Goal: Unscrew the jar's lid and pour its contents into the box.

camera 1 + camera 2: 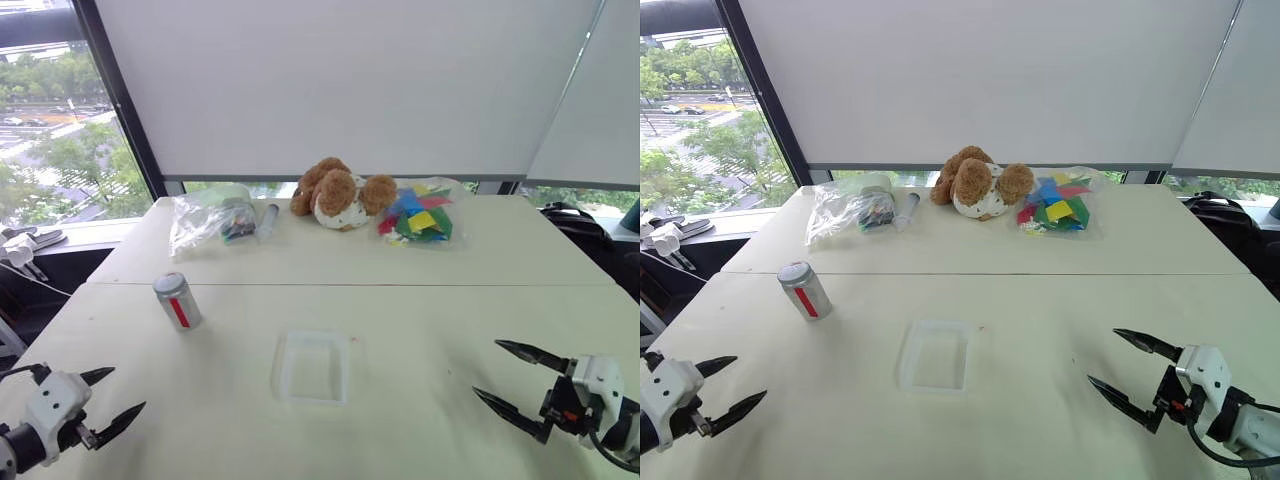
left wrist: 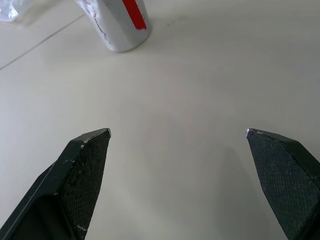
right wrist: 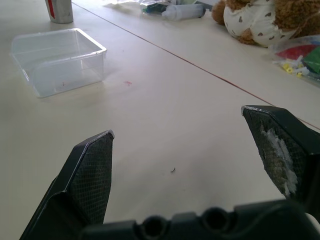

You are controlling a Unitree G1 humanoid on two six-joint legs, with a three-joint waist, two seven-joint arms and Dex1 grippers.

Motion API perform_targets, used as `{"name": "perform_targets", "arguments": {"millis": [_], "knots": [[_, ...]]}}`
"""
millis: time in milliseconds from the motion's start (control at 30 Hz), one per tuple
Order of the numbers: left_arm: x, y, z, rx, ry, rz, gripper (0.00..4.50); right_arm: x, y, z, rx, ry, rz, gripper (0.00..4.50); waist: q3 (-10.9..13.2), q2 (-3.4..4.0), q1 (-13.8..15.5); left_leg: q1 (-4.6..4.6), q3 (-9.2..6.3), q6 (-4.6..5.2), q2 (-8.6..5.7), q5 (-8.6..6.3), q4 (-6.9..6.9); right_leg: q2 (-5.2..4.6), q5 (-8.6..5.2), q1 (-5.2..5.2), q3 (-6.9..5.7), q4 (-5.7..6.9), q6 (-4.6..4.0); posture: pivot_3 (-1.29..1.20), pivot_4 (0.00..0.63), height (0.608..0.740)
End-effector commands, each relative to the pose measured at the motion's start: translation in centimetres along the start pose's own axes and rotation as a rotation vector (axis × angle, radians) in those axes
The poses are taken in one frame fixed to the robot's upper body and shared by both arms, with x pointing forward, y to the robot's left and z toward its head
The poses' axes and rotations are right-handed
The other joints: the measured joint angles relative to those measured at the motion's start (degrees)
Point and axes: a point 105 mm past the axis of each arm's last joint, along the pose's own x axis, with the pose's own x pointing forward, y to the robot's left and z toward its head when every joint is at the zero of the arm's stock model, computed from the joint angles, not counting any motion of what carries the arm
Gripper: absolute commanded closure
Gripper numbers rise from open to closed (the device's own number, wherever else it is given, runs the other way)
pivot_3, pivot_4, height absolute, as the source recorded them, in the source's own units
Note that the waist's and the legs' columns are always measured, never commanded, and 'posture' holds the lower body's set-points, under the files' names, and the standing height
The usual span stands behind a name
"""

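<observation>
Standing upright on the white table (image 1: 450, 320), left of centre, one jar (image 1: 178, 301): silvery-grey cylinder, white label, red vertical stripe, lid (image 1: 169, 283) on top. One box (image 1: 312, 367), clear shallow tray, sits mid-table, well apart from jar. Far edge: one brown plush toy (image 1: 338, 194), two clear bags, bag of clutter (image 1: 208, 217) and bag of coloured pieces (image 1: 418, 213), one grey tube (image 1: 268, 219). Head views: left gripper (image 1: 113, 400) low left, fingers spread, empty; right gripper (image 1: 510, 376) low right, fingers spread, empty, both off the jar and box. Left wrist view: jar base and red stripe close up, lid cut off by frame edge, two black fingers (image 2: 82, 175) wide apart over bare table. Right wrist view: box walls and rounded corners clear, looks empty apart from a tiny speck, jar beyond it, plush and tube behind; white residue on one finger pad (image 3: 278, 152)
</observation>
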Motion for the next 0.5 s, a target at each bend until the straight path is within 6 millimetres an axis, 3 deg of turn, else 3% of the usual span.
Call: {"name": "perform_targets", "arguments": {"millis": [33, 133, 300, 500], "knots": [[-0.4, 0.6, 0.9, -0.017, -0.035, 0.035, 0.02, 0.1, -0.9, 1.1, -0.020, -0.042, -0.007, 0.00, 0.00, 0.00, 0.01, 0.00, 0.00, 0.00, 0.00, 0.00, 0.00, 0.00, 0.00, 0.00, 0.00, 0.00, 0.00, 0.00, 0.150, 0.740], [-0.9, 1.0, 1.4, -0.171, -0.091, 0.103, 0.02, 1.5, -0.8, 1.9, 0.008, -0.101, -0.010, 0.00, 0.00, -0.01, -0.05, 0.00, -0.01, 0.00, 0.00, 0.00, 0.01, 0.00, 0.00, 0.01, 0.01, 0.01, 0.00, 0.00, 0.150, 0.740], [-3.2, 1.5, 0.9, -0.438, -0.193, 0.330, 0.02, 5.3, -0.1, 5.2, -0.012, -0.274, -0.039, 0.00, 0.01, -0.02, -0.55, 0.00, -0.02, 0.09, 0.24, 0.05, -0.01, 0.40, 0.02, -0.08, 0.10, 0.05, -0.05, 0.00, 0.150, 0.740], [-6.7, 0.9, -0.5, -0.487, -0.252, 0.699, 0.02, 7.5, 2.1, 8.9, 0.095, -0.458, 0.093, 0.00, -0.02, -0.09, 0.09, -0.01, 0.01, 0.05, 0.44, 0.04, 0.04, 0.65, 0.10, -0.07, 0.19, -0.04, -0.19, 0.00, 0.150, 0.740]]}}
